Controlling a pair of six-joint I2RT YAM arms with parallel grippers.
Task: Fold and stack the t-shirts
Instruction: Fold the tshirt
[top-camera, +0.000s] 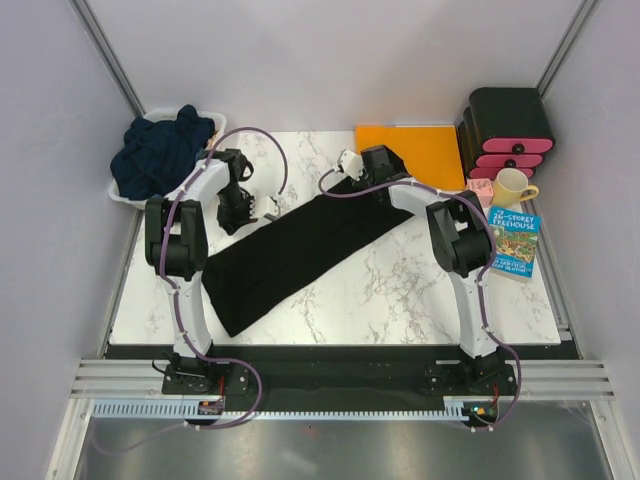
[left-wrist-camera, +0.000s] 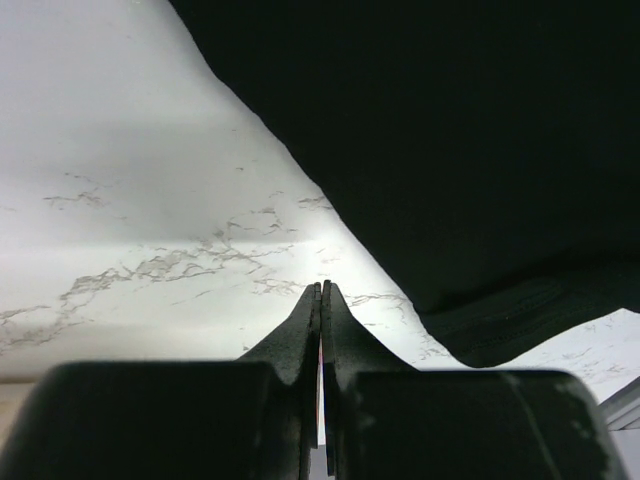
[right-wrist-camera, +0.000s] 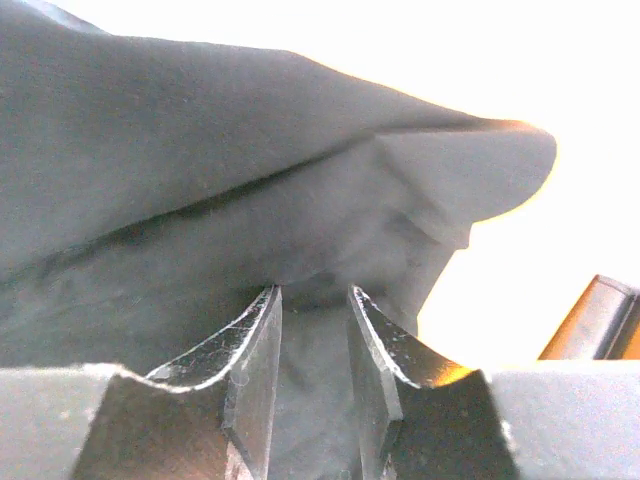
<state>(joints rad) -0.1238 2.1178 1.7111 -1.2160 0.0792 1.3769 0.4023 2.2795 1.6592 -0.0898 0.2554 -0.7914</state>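
"So which way does the black t-shirt (top-camera: 300, 250) run?"

"Diagonally: a long strip from the right gripper (right-wrist-camera: 313, 292) toward the near left. Only the wrist view shows those jaws parted, cloth at their tips. The left gripper (left-wrist-camera: 321, 288) is clenched and empty beside the shirt's edge; navy t-shirts (top-camera: 160, 150) fill the basket (top-camera: 122, 193) beyond it."

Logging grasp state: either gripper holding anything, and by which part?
Nothing clamped. Left gripper shut, empty, beside the black t-shirt. Right gripper: jaws apart, cloth at the shirt's far end between them, seemingly unpinched.
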